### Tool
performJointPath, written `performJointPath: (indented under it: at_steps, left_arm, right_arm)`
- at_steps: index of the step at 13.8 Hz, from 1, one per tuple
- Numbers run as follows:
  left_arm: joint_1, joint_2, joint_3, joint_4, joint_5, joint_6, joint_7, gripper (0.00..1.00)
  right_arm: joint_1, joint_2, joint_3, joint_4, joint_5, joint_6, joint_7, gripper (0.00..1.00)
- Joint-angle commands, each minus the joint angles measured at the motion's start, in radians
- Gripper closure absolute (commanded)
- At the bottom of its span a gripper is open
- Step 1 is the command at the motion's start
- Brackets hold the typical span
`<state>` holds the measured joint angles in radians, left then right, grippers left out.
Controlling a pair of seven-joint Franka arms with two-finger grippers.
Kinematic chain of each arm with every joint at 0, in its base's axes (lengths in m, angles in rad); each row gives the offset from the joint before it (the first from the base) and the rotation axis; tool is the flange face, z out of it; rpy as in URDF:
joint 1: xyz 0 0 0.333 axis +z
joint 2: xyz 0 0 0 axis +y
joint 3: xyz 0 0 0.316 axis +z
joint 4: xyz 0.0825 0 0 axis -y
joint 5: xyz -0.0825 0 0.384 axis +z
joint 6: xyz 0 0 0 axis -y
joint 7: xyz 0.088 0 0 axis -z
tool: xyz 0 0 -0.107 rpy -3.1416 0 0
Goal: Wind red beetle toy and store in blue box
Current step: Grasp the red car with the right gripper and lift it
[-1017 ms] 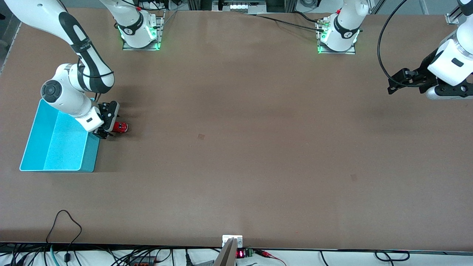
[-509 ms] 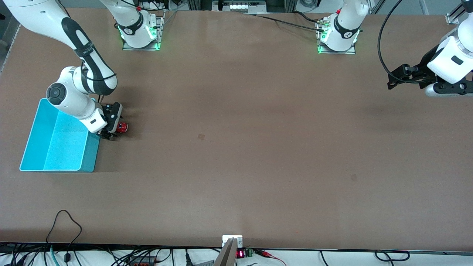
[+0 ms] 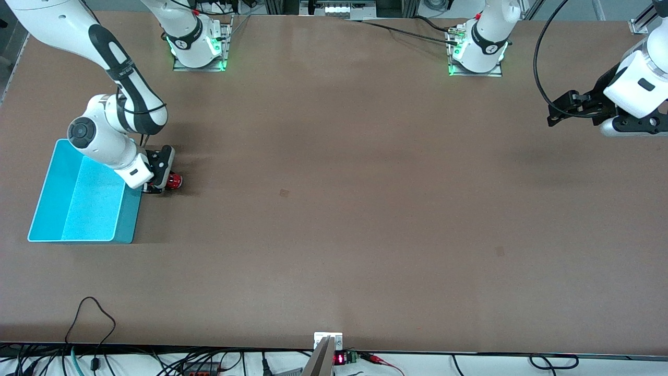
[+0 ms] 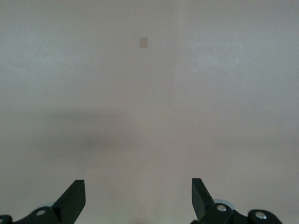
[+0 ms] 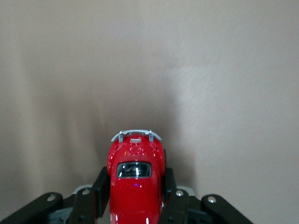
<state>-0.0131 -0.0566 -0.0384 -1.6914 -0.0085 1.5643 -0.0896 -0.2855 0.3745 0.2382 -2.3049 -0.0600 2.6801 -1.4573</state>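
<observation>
Over the last second the right gripper (image 3: 160, 183) had edged slightly lower and closed on the car (image 3: 174, 181), while the left arm held still. One red car sat pinched between the right gripper's fingers (image 5: 100, 198), low at the table (image 3: 334, 209), just beside the one blue box (image 3: 83, 198). The left gripper (image 4: 138, 198) waited spread wide over bare table at its own end.

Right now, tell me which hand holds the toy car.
The right hand, beside the blue box, grips the red beetle toy; the left hand is open.
</observation>
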Motion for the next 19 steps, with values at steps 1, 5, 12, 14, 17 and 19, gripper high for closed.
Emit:
performJointPath:
  at_steps: [1,5,12,14,17,19]
  left_arm:
    - [-0.011,0.018,0.011,0.036,-0.007,-0.026,0.022,0.0]
    - [-0.013,0.018,0.011,0.036,-0.008,-0.026,0.022,0.0]
    - [-0.013,0.018,0.011,0.038,-0.007,-0.026,0.022,0.0]
    - [-0.013,0.018,0.011,0.038,-0.007,-0.026,0.022,0.0]
    - [-0.015,0.026,0.011,0.039,-0.007,-0.023,0.022,0.0]
    - [-0.015,0.035,0.011,0.059,-0.007,-0.026,0.022,0.0]
  right_arm:
    - [0.02,-0.078,0.024,0.024,0.003,-0.023,0.108,1.0]
    - [0.046,-0.164,0.023,0.203,0.006,-0.349,0.395,1.0]
    - [0.052,-0.236,-0.222,0.291,0.003,-0.457,0.923,1.0]
    - [0.065,-0.227,-0.285,0.289,0.008,-0.457,1.003,1.0]
    - [0.069,-0.191,-0.347,0.28,0.005,-0.459,1.144,1.0]
    - [0.069,-0.163,-0.359,0.271,0.003,-0.451,1.146,1.0]
